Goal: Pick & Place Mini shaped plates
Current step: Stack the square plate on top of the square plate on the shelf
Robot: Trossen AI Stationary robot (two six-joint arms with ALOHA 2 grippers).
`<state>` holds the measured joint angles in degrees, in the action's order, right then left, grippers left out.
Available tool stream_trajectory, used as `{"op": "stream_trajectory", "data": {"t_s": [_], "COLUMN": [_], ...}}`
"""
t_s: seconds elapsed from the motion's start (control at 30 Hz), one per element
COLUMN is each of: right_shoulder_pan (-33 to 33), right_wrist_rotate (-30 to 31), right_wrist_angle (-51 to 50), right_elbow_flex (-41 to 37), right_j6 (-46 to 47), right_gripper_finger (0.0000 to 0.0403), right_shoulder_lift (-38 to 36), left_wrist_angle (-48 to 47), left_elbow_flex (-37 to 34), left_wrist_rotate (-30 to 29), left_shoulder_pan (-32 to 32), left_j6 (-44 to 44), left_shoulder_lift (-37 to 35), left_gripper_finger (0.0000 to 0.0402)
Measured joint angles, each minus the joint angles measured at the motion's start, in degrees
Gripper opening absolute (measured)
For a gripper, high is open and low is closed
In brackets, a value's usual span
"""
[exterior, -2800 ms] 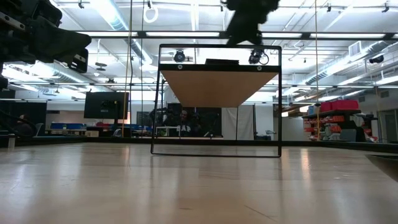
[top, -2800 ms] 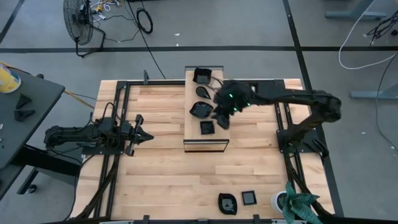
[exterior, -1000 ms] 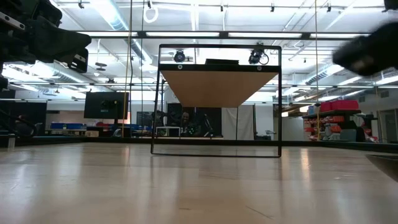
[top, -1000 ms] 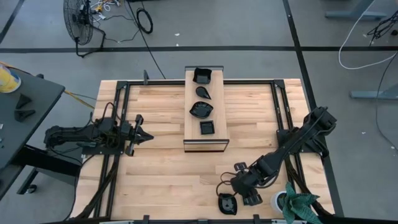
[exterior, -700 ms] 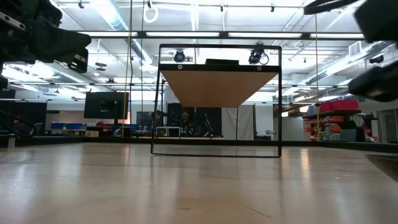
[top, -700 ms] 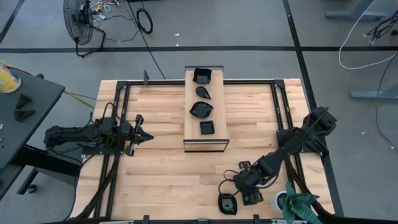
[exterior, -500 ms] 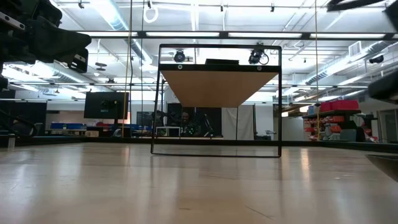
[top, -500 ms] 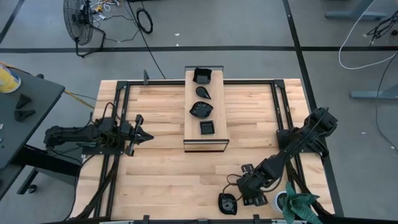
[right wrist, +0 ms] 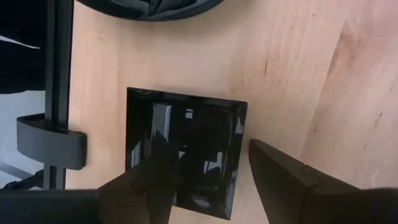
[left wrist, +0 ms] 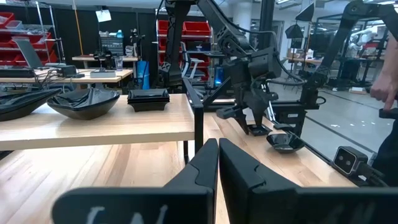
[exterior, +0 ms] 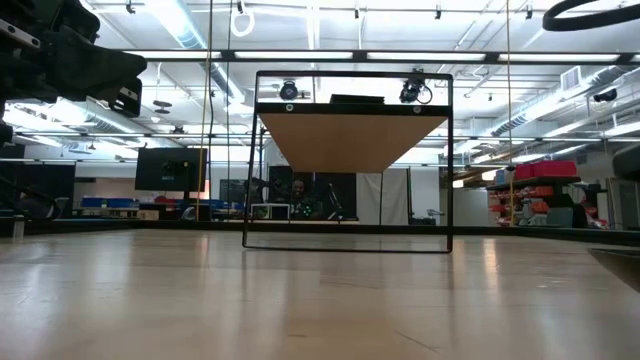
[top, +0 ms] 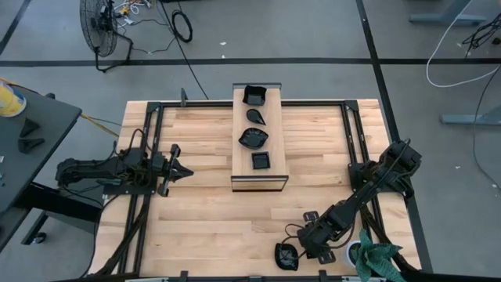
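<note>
Mini shaped plates: four sit on the long wooden board [top: 259, 168], two more well away from it at the worktop's [top: 196, 211] near edge.
The right gripper [right wrist: 205, 180] hangs over the square plate [right wrist: 185, 152], fingers apart, one above its glossy floor, one outside its rim; slick glaze and shallow walls could let it slip or tip against the neighbouring rounded plate [top: 286, 256]. The left gripper [top: 178, 171], fingers together, waits left of the board.

Right gripper [top: 317, 244] low, fingers spread — left gripper [top: 182, 170] closed, parked.
</note>
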<state>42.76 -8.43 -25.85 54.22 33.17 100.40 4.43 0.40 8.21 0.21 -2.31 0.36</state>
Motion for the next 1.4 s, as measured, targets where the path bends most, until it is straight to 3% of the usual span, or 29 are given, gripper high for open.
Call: {"op": "stream_trajectory", "data": {"t_s": [0.2,1.13,1.4], "right_shoulder_pan": [-0.02,-1.23,-2.77], "right_wrist_rotate": [-0.17,-4.07,-5.77], "right_wrist_angle": [-0.02,-0.44,-0.8], "right_elbow_flex": [0.02,-0.02,-0.01], "right_j6": [1.58,1.86,0.48], "right_gripper_finger": [0.0186,0.0009,0.0003], "right_shoulder_lift": [0.02,-0.22,-1.12], "left_wrist_angle": [0.01,0.02,0.02], "left_elbow_flex": [0.02,0.0,0.02], "left_wrist_rotate": [0.0,0.0,0.01], "left_shoulder_pan": [-0.02,-0.02,-0.02], "left_j6": [0.01,0.0,0.0], "left_shoulder_lift": [0.0,0.0,0.0], "left_gripper_finger": [0.0018,0.0018,0.0018]}}
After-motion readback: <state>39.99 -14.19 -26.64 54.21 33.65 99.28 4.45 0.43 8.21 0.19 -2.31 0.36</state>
